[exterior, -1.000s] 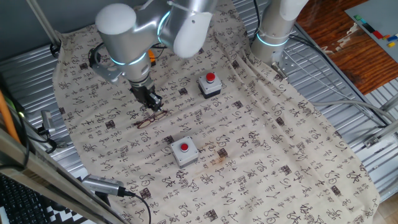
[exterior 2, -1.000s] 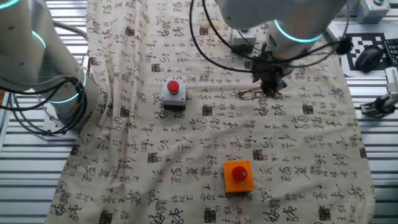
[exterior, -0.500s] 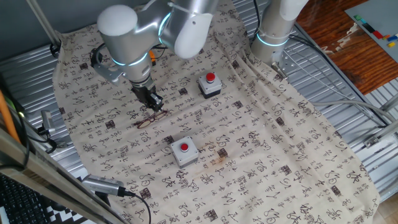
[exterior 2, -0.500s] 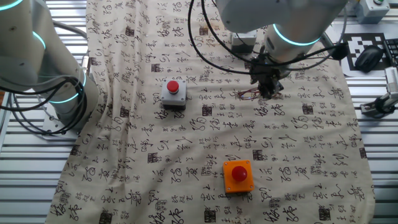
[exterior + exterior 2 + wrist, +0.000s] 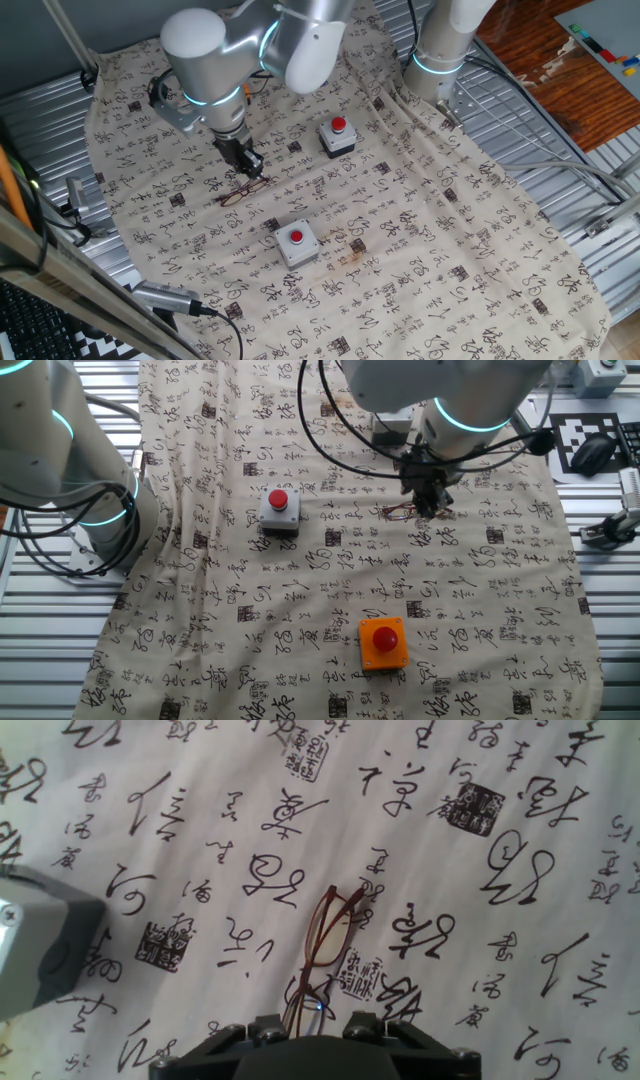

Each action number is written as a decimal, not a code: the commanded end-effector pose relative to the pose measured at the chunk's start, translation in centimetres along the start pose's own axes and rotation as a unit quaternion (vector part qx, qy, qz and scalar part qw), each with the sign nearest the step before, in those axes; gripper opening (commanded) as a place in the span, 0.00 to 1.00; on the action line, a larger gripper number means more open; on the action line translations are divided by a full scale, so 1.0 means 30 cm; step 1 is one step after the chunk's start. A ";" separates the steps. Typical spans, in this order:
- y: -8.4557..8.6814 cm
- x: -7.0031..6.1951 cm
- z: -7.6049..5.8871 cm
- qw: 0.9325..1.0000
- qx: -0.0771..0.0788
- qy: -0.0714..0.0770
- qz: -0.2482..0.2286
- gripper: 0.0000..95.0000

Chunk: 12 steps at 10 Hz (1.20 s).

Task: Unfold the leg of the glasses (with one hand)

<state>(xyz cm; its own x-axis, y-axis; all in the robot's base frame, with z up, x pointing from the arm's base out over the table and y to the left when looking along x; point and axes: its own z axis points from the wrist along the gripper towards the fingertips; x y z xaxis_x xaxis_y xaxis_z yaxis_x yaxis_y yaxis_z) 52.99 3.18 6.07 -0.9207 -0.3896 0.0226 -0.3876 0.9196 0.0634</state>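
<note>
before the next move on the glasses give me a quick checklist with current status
1. Glasses lie flat on the cloth: ok.
2. Hand sits right over one end of the glasses: ok.
3. Fingers actually closed on a leg: cannot tell, the tips are hidden in the hand view.
4. Leg already unfolded: cannot tell, the thin frame is too small to read.
5. Nearest button box stands apart from the hand: ok.
6. Cloth lies smooth under the glasses: ok.

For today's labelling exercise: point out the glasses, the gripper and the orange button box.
glasses [image 5: 325,945], hand view, on the reddish-brown rim beside a lens.
gripper [image 5: 250,165], one fixed view, between the fingertips just above the glasses.
orange button box [image 5: 383,643], the other fixed view, on its orange top below the red button.
</note>
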 end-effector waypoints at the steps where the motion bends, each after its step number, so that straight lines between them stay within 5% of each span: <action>1: 0.000 -0.005 0.004 1.000 0.002 -0.007 0.008 0.60; 3: 0.000 -0.005 0.004 1.000 0.016 0.006 0.015 0.60; 10: -0.018 -0.028 0.072 0.999 0.005 0.019 0.033 0.60; 11: -0.010 -0.035 0.081 0.999 0.005 0.018 0.036 0.40; 12: 0.001 -0.043 0.088 0.999 0.005 0.018 0.042 0.40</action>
<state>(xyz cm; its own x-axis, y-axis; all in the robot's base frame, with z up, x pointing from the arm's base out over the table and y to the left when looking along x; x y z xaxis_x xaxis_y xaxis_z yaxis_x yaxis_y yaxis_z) 53.99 4.02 3.36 -0.9480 -0.3122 0.0625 -0.3093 0.9495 0.0518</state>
